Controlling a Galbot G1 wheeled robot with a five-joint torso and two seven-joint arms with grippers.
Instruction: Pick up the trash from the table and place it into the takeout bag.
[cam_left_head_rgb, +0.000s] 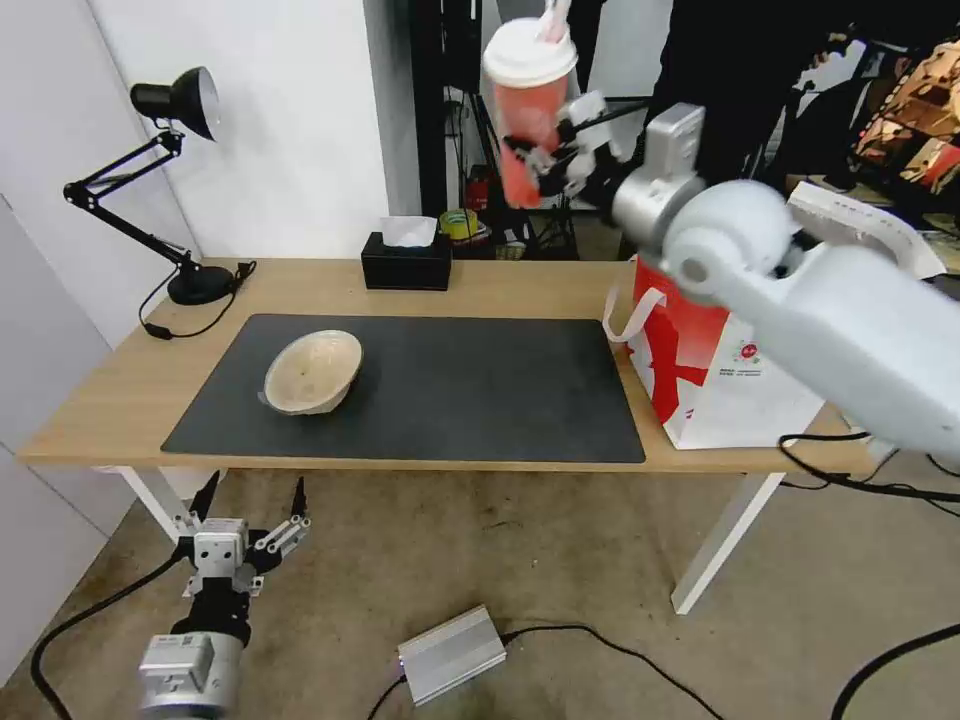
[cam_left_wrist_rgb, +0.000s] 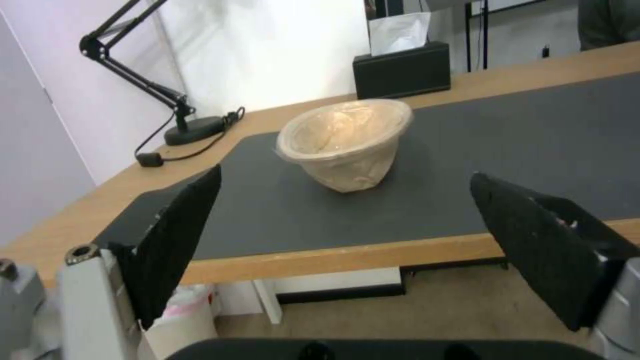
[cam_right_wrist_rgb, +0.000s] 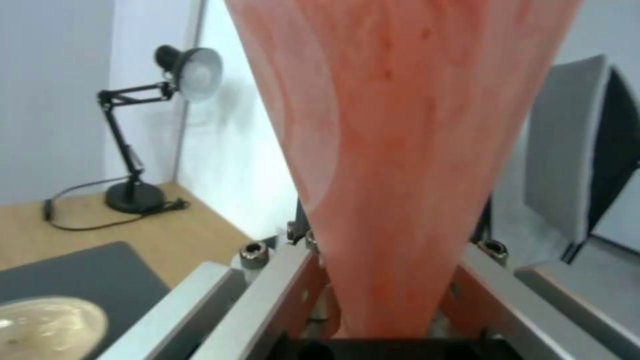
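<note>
Holding the red drink cup by its lower body, our right gripper sits high in the upper middle of the head view, its fingers clamped on the cup's sides — the white lid is on top and the cup leans a little. In the right wrist view the cup fills the centre, squeezed between the two metal fingers.

The takeout bag stands at the right of the head view on the table, just past the right edge of the dark grey mat, with a white strap handle hanging toward the mat. The cup is up and left of the bag in the frame.

The beige pulp bowl rests tilted on the left part of the mat. Our left gripper hangs at the lower left, below the table's front edge, its black fingers spread wide with nothing between them — the bowl shows beyond them.

A black tissue box and a black desk lamp stand along the table's far side.
</note>
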